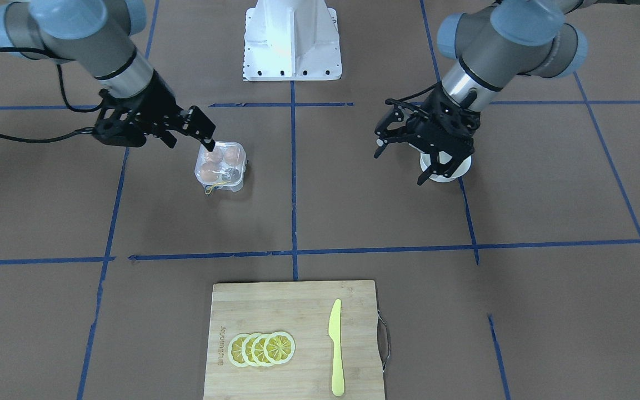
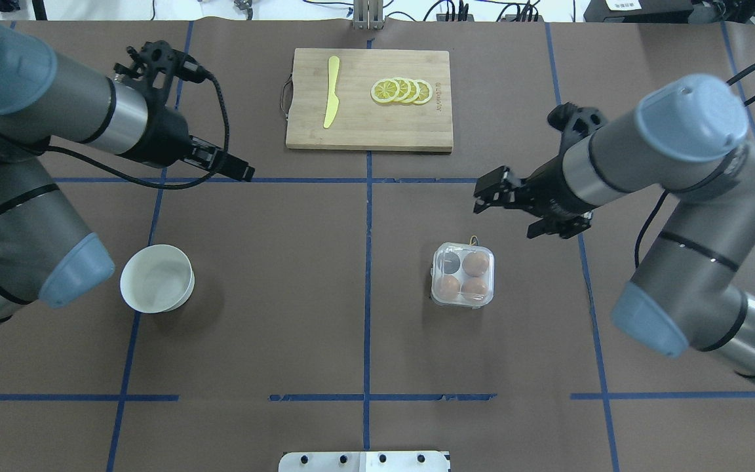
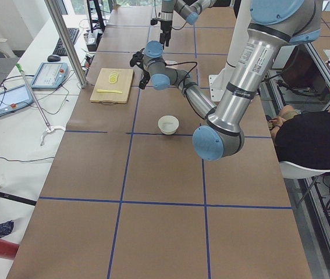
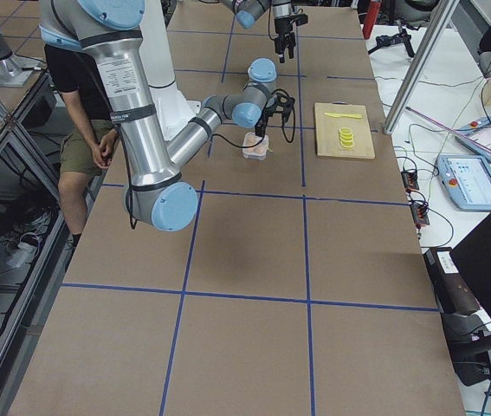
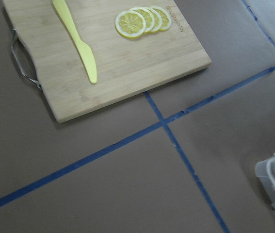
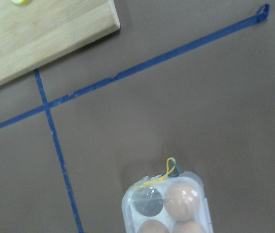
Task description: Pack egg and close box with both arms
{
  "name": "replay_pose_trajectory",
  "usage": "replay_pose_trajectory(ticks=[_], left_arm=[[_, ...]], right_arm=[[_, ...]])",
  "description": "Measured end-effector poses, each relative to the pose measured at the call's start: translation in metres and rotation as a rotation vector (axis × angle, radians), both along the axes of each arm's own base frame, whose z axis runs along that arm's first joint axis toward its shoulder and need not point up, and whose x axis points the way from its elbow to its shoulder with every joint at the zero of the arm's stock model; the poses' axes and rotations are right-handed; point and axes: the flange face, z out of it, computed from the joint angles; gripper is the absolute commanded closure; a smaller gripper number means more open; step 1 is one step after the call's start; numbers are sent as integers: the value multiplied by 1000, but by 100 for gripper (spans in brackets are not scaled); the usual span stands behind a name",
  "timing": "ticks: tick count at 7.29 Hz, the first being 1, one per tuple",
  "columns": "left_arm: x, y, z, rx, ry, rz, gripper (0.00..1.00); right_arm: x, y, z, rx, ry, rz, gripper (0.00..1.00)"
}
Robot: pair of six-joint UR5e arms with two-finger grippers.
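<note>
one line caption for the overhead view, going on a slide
Three eggs fill the clear four-cell box, one cell empty; the right gripper hangs near it, the left gripper far off.

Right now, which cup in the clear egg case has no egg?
The dark cup on the yellow loop side, nearer the white bowl; the other three hold brown eggs.

The counter [image 2: 286, 295] is brown and flat, with blue tape lines [image 2: 367, 262] that cut it into big squares. Seen from above, behind the robot, a white bowl [image 2: 156, 278] sits on the left side and a small clear box [image 2: 463, 275] sits on the right side, well apart from each other. A wooden board [image 2: 364, 131] lies at the far edge near the middle, and the robot's white base [image 1: 292, 39] stands at the near edge.
</note>
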Motion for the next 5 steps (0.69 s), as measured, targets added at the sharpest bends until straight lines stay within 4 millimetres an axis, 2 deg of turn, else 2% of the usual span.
replay_pose_trajectory(ticks=[1,2,4,5], left_arm=[[-28,-1,37,34,-57,-1,2],[-67,-4,81,85,-135,-2,1],[-162,-13,171,156,-281,25,1],[-216,-16,211,131,-315,14,1]], right_arm=[[47,-15,23,22,8,-11,0],[99,-23,60,69,32,-36,0],[208,-26,145,188,103,-75,0],[253,-22,188,242,149,-93,0]])
